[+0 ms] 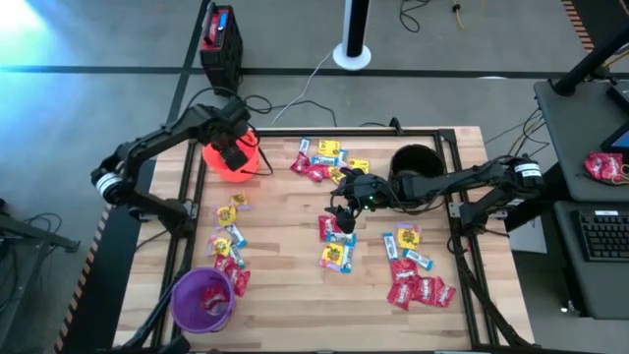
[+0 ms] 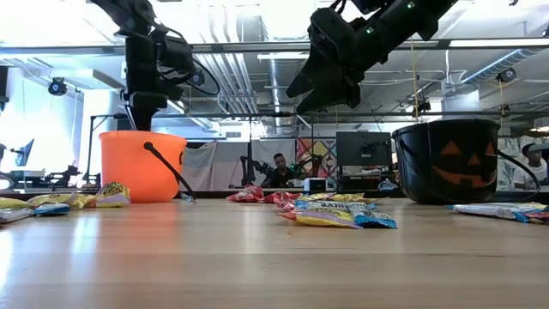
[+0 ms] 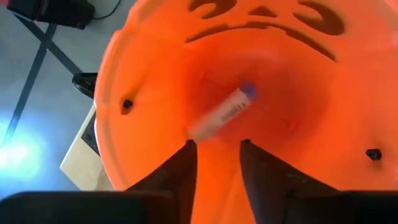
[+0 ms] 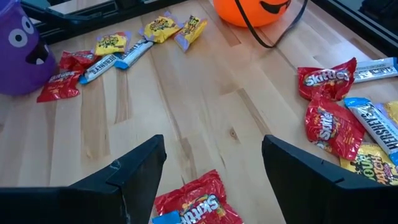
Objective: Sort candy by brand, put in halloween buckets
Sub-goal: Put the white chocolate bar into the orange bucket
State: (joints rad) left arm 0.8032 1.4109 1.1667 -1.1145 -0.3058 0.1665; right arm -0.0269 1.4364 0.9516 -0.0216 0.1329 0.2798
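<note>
My left gripper point(image 1: 234, 149) point(image 3: 217, 152) hangs open over the mouth of the orange bucket point(image 1: 226, 165) point(image 2: 141, 163) at the table's far left. A blue-and-white candy point(image 3: 222, 112) shows blurred inside the bucket, just past the fingertips and clear of them. My right gripper point(image 1: 344, 206) point(image 4: 211, 168) is part open above the table's middle, over a red packet point(image 4: 199, 202) and touching nothing. The black bucket point(image 1: 415, 165) point(image 2: 446, 159) stands on its base at the far right. The purple bucket point(image 1: 203, 298) point(image 4: 18, 50) stands at the near left. Loose candies point(image 1: 413, 275) lie flat in clusters.
Candy clusters lie at the far middle point(image 1: 324, 159), the left point(image 1: 228, 241), the middle point(image 1: 337, 241) and the near right. Bare wood point(image 1: 285, 275) shows between them. The orange bucket's black handle point(image 2: 167, 167) hangs down its side. A red bag point(image 1: 604, 167) sits on the desk at the right.
</note>
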